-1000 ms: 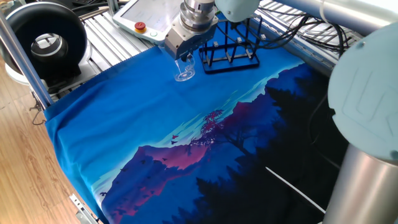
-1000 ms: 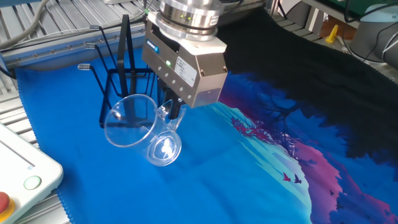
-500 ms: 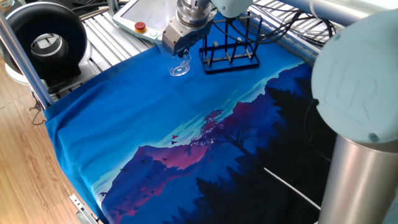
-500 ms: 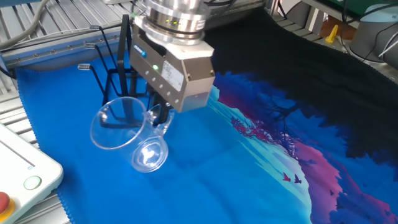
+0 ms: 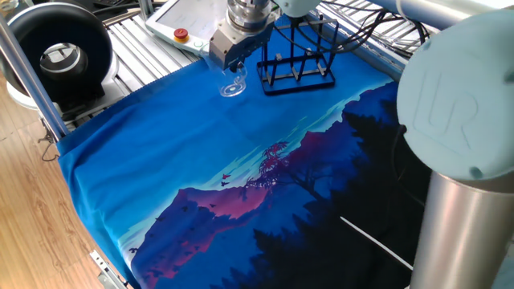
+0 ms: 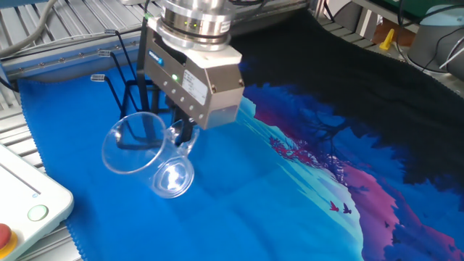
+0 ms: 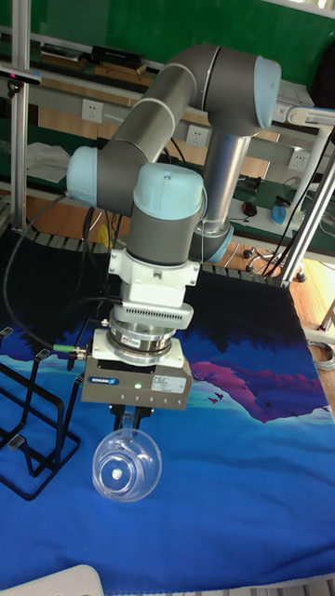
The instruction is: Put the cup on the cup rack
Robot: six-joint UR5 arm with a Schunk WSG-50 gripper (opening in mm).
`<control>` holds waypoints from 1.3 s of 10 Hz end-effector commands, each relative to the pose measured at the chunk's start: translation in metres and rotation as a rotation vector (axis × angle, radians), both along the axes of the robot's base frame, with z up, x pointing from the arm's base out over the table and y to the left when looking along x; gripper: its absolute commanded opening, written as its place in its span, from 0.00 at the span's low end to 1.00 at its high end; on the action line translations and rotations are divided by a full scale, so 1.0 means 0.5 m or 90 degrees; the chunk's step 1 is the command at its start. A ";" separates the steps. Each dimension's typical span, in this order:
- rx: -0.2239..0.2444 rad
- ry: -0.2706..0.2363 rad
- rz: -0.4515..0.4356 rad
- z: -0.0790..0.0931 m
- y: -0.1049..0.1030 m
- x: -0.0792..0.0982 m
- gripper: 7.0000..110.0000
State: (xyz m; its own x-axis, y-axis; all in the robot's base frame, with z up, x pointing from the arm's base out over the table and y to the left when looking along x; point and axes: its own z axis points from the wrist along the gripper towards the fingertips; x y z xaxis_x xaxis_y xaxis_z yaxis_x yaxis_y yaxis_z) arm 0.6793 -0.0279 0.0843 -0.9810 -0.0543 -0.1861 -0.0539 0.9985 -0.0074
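- end effector clamped on the cup by its handle, fingers closed around it
- cup tipped on its side, mouth facing outward, held above the blue cloth
- cup rack stands just beside it, no contact visible

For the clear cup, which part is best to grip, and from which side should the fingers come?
Probably the handle, from above: the gripper already pinches it there. The cup hangs tilted, mouth sideways, so its thin handle is the part that fits between the fingers, and the open mouth stays free for a peg of the cup rack.
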 end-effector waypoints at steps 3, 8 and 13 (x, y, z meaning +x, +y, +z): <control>-0.003 0.054 -0.055 0.017 0.014 -0.128 0.00; 0.009 0.038 -0.059 -0.003 0.013 -0.189 0.00; 0.008 0.032 -0.059 -0.024 0.017 -0.205 0.00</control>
